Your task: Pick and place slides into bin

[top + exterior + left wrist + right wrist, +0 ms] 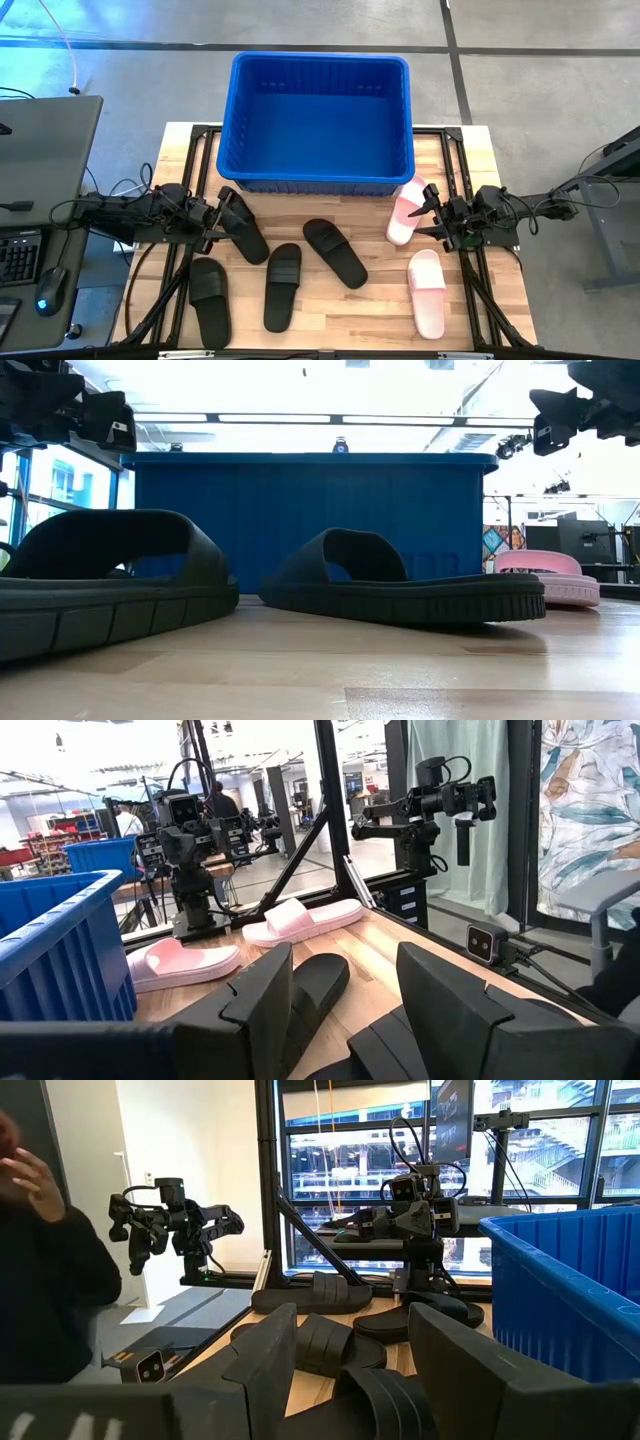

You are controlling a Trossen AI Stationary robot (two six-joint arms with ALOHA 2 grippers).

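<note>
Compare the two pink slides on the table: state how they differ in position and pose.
The upper pink slide lies beside the blue bin, almost touching its right front corner; the lower pink slide lies apart from it, nearer the table's front edge. The upper one tilts diagonally, right by the right gripper; the lower one lies nearly straight, clear of that gripper. Both are light pink, sole down.

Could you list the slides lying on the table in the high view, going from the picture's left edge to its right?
Black slide at the front left → black slide by the left claw → upright black slide → angled black slide → pink slide by the bin → front pink slide.
</note>
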